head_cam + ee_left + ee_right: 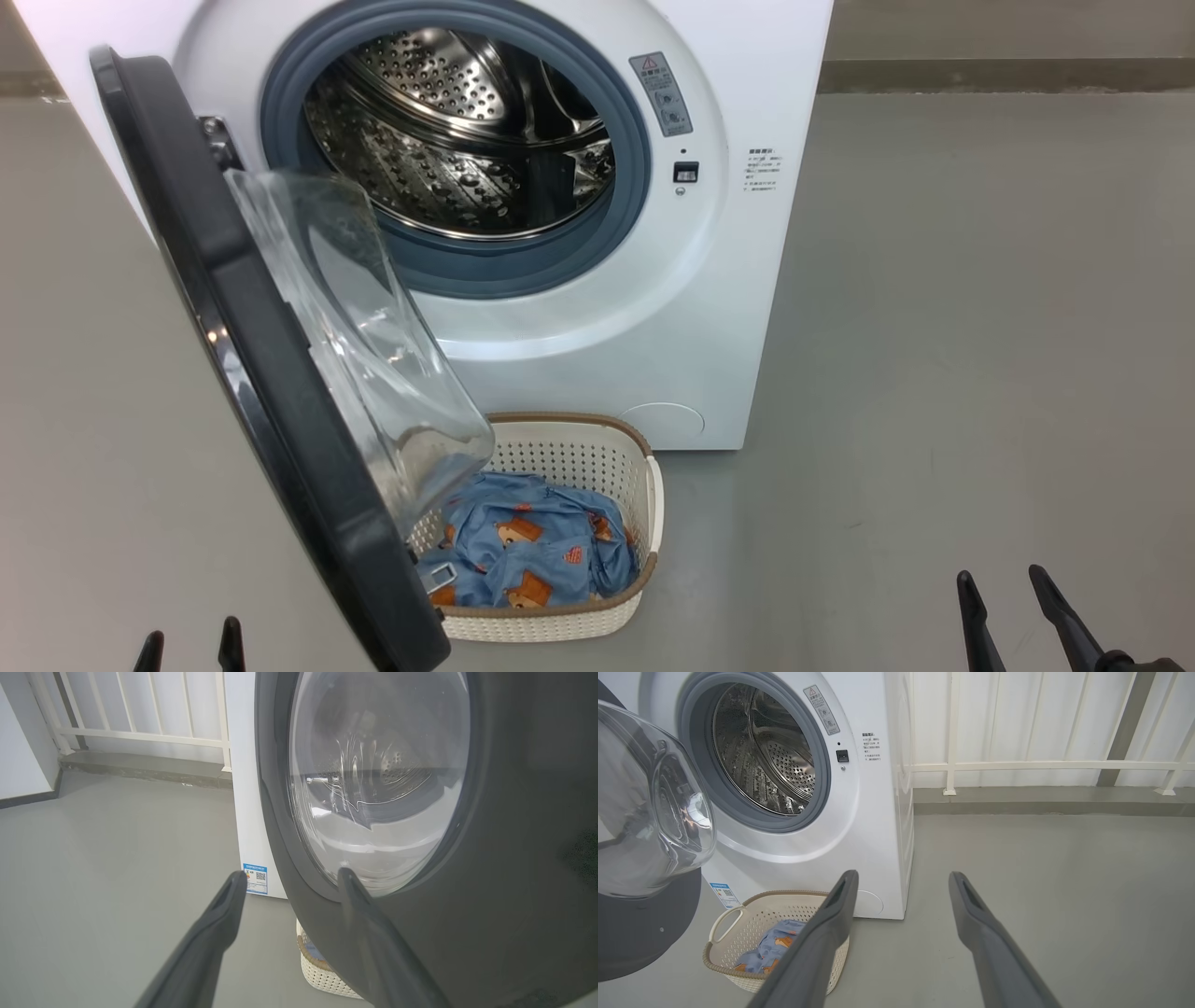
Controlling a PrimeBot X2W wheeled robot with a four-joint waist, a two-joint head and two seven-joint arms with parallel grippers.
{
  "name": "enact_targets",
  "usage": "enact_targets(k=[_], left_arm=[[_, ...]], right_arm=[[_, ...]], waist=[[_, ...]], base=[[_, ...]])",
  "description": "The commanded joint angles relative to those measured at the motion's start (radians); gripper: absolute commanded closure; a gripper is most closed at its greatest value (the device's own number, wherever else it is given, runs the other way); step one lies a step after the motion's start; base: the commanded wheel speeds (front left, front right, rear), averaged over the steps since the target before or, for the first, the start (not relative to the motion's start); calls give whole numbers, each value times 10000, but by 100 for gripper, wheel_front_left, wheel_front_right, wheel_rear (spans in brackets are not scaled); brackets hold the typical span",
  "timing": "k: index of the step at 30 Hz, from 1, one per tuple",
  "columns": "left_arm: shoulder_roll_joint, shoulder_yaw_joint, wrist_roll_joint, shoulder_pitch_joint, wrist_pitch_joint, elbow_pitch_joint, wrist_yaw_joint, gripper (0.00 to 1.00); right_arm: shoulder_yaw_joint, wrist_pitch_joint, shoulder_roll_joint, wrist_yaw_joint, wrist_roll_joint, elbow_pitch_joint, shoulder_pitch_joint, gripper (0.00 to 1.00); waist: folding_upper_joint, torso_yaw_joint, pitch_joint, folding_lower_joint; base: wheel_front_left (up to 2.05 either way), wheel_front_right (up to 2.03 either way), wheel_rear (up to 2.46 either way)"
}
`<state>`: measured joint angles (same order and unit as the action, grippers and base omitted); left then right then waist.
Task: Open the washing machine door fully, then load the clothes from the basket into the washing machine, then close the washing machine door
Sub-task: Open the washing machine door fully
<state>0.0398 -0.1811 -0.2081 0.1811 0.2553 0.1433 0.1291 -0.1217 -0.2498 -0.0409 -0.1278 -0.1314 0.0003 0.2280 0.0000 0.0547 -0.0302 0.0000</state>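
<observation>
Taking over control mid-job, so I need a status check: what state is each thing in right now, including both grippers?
washing machine door: open, swung out above the basket's left part.
drum: empty.
basket: on the floor before the washing machine, holding clothes.
clothes: bunched in the basket, none loaded.
left gripper: open, empty, by the door's outer face.
right gripper: open, empty, over the floor.
</observation>
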Motion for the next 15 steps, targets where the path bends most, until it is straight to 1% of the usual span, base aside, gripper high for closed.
enact_targets(k=[1, 11, 12, 13, 15], left_arm=[[105, -349, 16, -220, 65, -253, 16, 0], [105, -342, -4, -218, 65, -250, 16, 0], [105, -316, -85, -201, 65, -217, 16, 68], [105, -310, -128, -191, 65, -193, 16, 100], [105, -259, -190, -176, 65, -151, 16, 100]], right_arm=[[222, -120, -120, -29, 92, -183, -330, 0], [287, -120, -108, -29, 100, -139, -370, 0], [297, -120, -107, -29, 99, -133, -369, 0], [303, -120, -107, -29, 98, -129, -365, 0], [312, -120, -105, -29, 94, -126, -360, 0]], waist=[[0, 15, -8, 0], [0, 42, -36, 0], [0, 43, -45, 0], [0, 46, -50, 0], [0, 47, -57, 0]], base=[[0, 0, 0], [0, 0, 0], [0, 0, 0], [0, 0, 0], [0, 0, 0]])
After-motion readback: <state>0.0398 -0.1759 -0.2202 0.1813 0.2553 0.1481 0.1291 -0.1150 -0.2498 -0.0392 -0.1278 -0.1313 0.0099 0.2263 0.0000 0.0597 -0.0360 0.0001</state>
